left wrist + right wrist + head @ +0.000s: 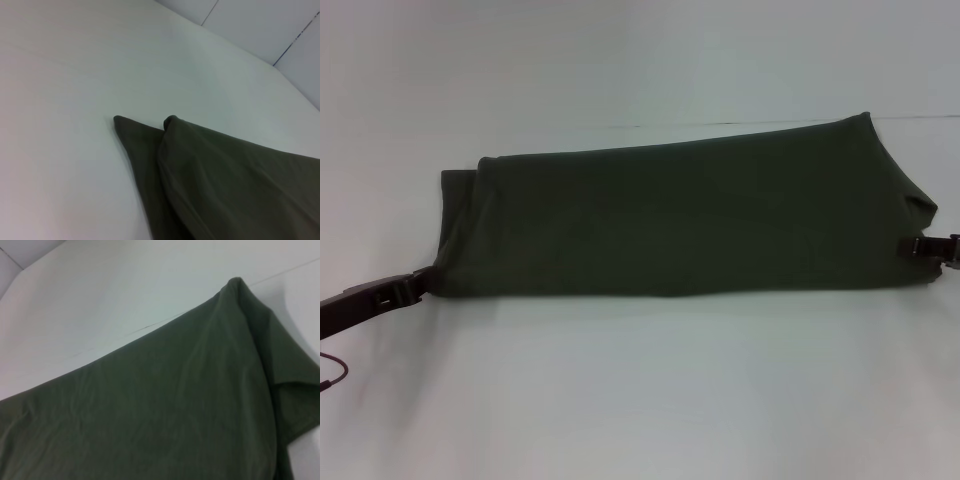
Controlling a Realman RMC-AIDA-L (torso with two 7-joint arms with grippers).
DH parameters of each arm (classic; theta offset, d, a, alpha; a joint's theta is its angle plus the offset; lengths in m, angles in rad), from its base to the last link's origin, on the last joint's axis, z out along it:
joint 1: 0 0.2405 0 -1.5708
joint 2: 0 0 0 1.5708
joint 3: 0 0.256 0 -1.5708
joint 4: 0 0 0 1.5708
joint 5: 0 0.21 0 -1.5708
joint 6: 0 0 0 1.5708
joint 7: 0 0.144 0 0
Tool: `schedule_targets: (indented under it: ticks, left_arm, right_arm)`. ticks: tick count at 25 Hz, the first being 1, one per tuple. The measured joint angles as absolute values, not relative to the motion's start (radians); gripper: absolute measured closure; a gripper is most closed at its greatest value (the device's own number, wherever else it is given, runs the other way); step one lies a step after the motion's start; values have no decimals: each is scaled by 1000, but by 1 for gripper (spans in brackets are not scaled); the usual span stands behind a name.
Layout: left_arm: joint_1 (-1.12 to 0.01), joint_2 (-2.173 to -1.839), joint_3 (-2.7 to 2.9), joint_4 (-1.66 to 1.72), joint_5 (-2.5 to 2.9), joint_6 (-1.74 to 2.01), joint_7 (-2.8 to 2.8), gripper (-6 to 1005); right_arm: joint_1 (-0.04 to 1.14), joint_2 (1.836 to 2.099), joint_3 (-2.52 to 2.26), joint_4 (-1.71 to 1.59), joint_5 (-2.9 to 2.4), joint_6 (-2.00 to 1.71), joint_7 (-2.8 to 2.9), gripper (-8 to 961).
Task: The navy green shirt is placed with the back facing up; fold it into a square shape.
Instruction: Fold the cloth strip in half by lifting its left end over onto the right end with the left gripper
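Observation:
The navy green shirt (680,220) lies on the white table as a long folded band, plain side up, running left to right. Its left end shows two offset layers, also seen in the left wrist view (210,175). My left gripper (421,280) is at the band's near left corner, shut on the fabric's edge. My right gripper (918,246) is at the band's right end, closing on the edge just below a small folded-in corner. The right wrist view shows that end of the shirt (190,405) up close. No lettering is visible.
The white table (640,400) spreads in front of and behind the shirt. A thin seam line (920,117) runs along the table at the far right. A cable (334,375) hangs by the left arm at the left edge.

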State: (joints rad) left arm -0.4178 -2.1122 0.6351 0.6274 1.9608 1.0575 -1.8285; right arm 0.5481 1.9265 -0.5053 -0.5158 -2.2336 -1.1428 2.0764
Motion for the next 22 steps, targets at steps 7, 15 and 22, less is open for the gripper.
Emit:
schedule_targets:
  ticks: [7, 15, 22]
  left_arm:
    - [-419, -2112, 635, 627, 1960, 1055, -1828, 999]
    - [-420, -2111, 635, 627, 1961, 1057, -1829, 999]
    - [-418, -2110, 633, 635, 1958, 1059, -1830, 999]
  right_arm:
    - [553, 1927, -514, -501, -2233, -1123, 2086, 477]
    - [543, 1927, -506, -500, -2230, -1121, 2075, 837]
    - [541, 1929, -494, -500, -2226, -1126, 2043, 941]
